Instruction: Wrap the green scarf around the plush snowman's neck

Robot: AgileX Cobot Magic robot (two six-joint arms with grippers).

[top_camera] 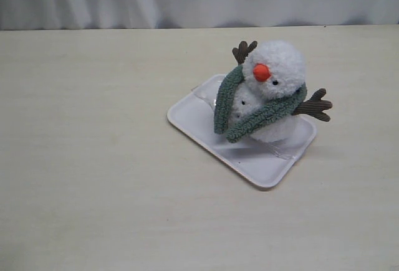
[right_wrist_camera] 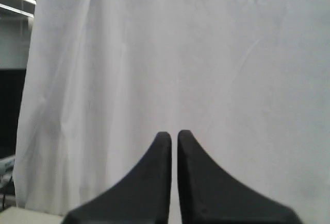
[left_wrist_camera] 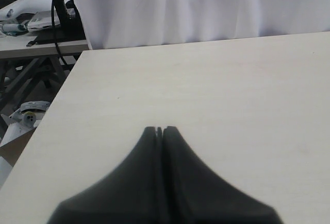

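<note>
Right gripper (right_wrist_camera: pixel 174 134): black fingers (right_wrist_camera: pixel 154 183) drawn almost together, thin slit between, nothing held; aimed at creased white curtain (right_wrist_camera: pixel 216 54) filling nearly everything; sliver of pale table (right_wrist_camera: pixel 23 217) at curtain's foot; dim room (right_wrist_camera: pixel 10 105) past its edge.

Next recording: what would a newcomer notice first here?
A fluffy white snowman with an orange nose sits on a white tray, right of the table's middle. A green scarf is wrapped round it just under the head, both ends hanging down its front. No arm shows in the exterior view.
</note>
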